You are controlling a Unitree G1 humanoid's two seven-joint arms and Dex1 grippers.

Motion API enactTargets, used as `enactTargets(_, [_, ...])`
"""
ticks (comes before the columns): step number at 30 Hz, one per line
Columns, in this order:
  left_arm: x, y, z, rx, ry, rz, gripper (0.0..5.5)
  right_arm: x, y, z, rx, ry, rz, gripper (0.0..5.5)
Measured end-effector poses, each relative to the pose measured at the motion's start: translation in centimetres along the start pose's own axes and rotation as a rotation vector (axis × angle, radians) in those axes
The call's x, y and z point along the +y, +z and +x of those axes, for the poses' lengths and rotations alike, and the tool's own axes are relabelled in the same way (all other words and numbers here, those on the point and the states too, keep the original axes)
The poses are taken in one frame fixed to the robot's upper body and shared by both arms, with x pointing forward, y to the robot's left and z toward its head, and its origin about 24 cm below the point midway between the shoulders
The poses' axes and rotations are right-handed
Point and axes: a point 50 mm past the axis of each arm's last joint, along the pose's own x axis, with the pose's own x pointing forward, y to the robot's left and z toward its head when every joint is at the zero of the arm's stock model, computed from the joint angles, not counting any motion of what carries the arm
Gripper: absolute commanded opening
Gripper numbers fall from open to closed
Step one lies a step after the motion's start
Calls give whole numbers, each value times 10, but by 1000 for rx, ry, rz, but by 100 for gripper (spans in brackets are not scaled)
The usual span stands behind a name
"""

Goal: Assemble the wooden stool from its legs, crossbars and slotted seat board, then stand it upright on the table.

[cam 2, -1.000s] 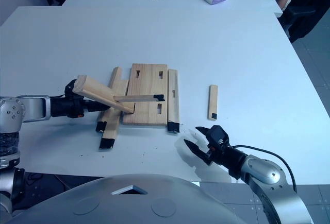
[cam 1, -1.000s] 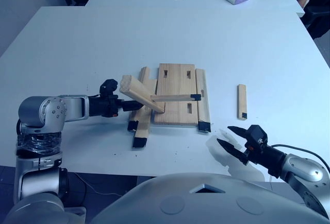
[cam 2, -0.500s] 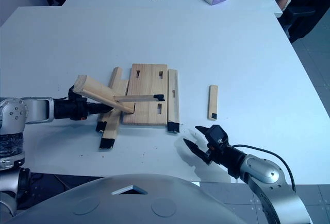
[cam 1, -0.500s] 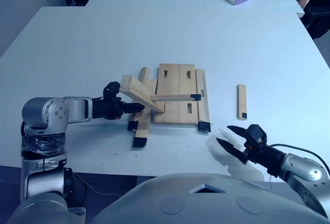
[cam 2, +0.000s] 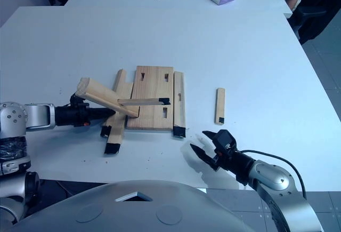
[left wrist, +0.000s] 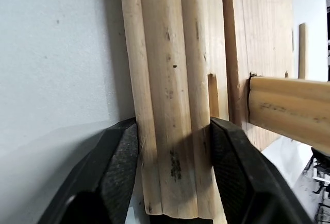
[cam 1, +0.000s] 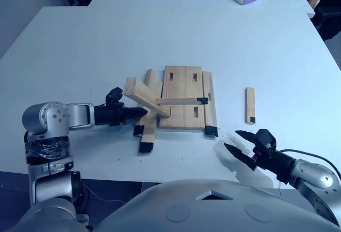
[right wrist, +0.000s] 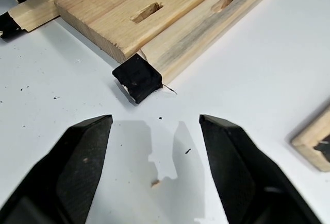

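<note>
We are picking up a leg point(left wrist: 165, 54): left tool point(cam 1: 136, 113) grips it beside the board point(cam 1: 181, 85), right tool point(right wrist: 154, 123) gapes empty. Next, we let it go.

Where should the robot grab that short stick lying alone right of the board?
Grip the short stick across its narrow width at mid-length, from straight above: it lies flat, with bare table along both long sides.

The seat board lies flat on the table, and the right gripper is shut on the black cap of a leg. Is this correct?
Not quite: the right gripper is open and empty, hovering just short of the black cap, as the right wrist view shows. The seat board does lie flat on the table.
</note>
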Motion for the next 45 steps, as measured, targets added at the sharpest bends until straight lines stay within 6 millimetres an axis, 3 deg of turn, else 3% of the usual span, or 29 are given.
enactTargets(8, [2, 1, -3, -45, -55, -52, 204, -2, 1, -1, 7, 13, -12, 309])
enactTargets(12, [1, -5, -6, -109, -173, -117, 203, -7, 4, -2, 18, 33, -42, 309])
enactTargets(18, [4, -30, -5, -259, -329, -274, 203, -18, 7, -9, 63, 78, -68, 309])
enactTargets(24, [20, -53, -4, -390, -296, -433, 202, -31, 15, -15, 102, 119, -115, 309])
enactTargets(31, [6, -79, 9, -453, -416, -513, 202, -45, 23, -19, 150, 191, -151, 309])
enactTargets(34, [6, -83, 6, -482, -436, -531, 268, -49, 25, -21, 167, 209, -165, 309])
enactTargets(38, [25, -90, -5, -503, -336, -564, 318, -52, 25, -23, 174, 205, -162, 309])
enactTargets(42, [44, -75, -20, -509, -254, -490, 369, -49, 22, -24, 171, 198, -145, 309])
enactTargets(45, [51, -62, -24, -502, -227, -428, 369, -46, 22, -23, 161, 188, -145, 309])
